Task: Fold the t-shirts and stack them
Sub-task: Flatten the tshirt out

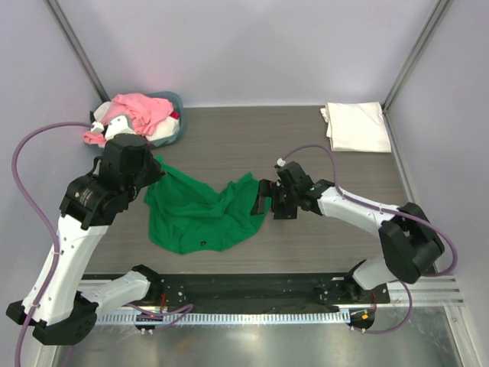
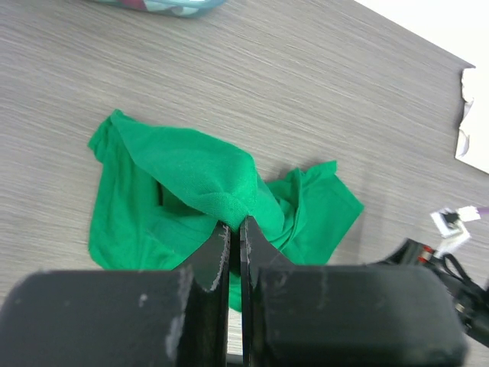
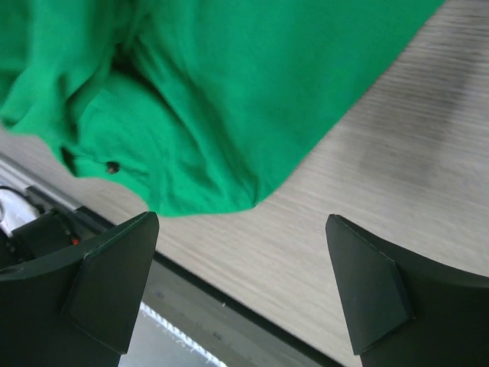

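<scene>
Green t-shirt lay crumpled in the middle of the table, long axis left–right.
Left gripper was pinched tight on its raised left fold; right gripper stood wide apart, empty, at its right edge.

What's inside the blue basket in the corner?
A pink t-shirt heaped on top, spilling over the rim of the basket, with a bit of red cloth beside it. White cloth shows from underneath.

Left arm and right arm are white with black joints and lilac cables; left end effector and right end effector are black.
</scene>
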Robot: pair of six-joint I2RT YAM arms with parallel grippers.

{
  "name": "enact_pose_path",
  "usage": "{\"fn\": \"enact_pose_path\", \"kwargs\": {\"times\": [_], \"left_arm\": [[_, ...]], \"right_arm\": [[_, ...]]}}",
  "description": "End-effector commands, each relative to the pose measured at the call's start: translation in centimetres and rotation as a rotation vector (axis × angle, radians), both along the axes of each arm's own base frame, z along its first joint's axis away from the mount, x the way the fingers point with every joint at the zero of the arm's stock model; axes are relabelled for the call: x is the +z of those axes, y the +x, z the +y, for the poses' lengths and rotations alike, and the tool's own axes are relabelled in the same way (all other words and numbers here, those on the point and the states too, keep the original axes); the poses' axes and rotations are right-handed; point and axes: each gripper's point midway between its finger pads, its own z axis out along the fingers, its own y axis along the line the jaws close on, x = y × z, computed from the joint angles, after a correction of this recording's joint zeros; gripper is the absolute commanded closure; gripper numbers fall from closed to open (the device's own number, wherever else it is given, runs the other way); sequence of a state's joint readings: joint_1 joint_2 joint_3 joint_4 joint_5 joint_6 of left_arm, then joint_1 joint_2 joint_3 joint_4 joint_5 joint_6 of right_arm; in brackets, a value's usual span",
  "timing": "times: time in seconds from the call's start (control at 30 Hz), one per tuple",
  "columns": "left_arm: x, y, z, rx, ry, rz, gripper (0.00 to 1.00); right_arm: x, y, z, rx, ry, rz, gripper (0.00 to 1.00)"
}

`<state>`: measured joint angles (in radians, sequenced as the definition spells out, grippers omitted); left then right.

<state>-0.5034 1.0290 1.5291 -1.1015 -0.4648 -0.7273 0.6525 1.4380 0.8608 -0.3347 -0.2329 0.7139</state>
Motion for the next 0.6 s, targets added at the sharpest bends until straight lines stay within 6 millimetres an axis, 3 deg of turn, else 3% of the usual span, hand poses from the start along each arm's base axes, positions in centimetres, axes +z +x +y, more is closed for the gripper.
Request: {"fn": "enact_pose_path", "kwargs": {"times": [0.0, 0.1, 0.27, 0.37, 0.4, 0.53, 0.57], "left_arm": [[0.6, -0.3, 1.1, 0.036, 0.022, -0.019, 1.0], [0.6, -0.5, 1.4, 0.045, 0.028, -0.025, 1.0], [0.7, -0.6, 1.7, 0.05, 0.037, -0.029, 1.0], [0.5, -0.4, 1.5, 0.047, 0.036, -0.026, 1.0], [0.5, -0.3, 1.5, 0.046, 0.036, -0.025, 1.0], [0.4, -0.1, 1.1, 0.033, 0.028, -0.02, 1.0], [0.4, 0.1, 0.9, 0.03, 0.027, -0.018, 1.0]], "right_arm": [[-0.4, 1.2, 1.7, 0.009, 0.022, -0.003, 0.04], [-2.5, 1.2, 2.9, 0.029, 0.012, 0.029, 0.08], [-3.7, 1.1, 4.3, 0.059, 0.006, 0.046, 0.18], [-4.2, 0.9, 4.8, 0.07, 0.011, 0.051, 0.39], [-4.5, 0.9, 4.9, 0.07, 0.007, 0.054, 0.54], [-5.0, 1.1, 4.5, 0.07, -0.008, 0.054, 0.85], [-4.9, 1.5, 4.4, 0.068, -0.003, 0.052, 0.98]]}}
